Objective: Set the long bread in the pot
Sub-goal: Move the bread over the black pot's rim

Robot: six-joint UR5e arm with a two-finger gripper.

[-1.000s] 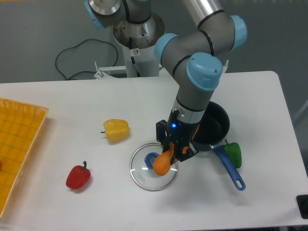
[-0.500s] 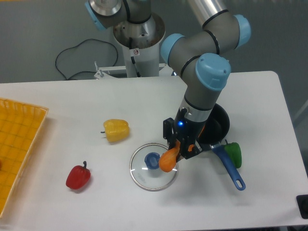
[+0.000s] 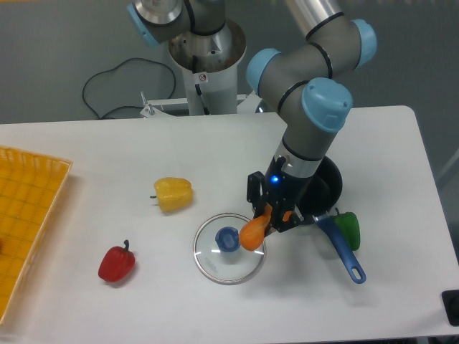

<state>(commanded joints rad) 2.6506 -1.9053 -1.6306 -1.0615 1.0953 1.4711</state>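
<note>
The long bread [image 3: 254, 231] is an orange-tan loaf held tilted above the table, its rounded lower end over the right edge of the glass lid. My gripper [image 3: 274, 213] is shut on its upper part, which the fingers hide. The dark pot [image 3: 328, 183] sits just right of the gripper, mostly covered by the arm, with its blue handle [image 3: 341, 251] pointing toward the front right.
A glass lid [image 3: 227, 248] with a blue knob lies under the bread's end. A yellow pepper [image 3: 173, 193] and a red pepper [image 3: 117, 264] lie to the left, a green pepper [image 3: 349, 228] beside the pot handle. An orange tray [image 3: 25, 215] is at the left edge.
The gripper has carried the bread to the right and slightly up, from over the lid's middle toward the pot.
</note>
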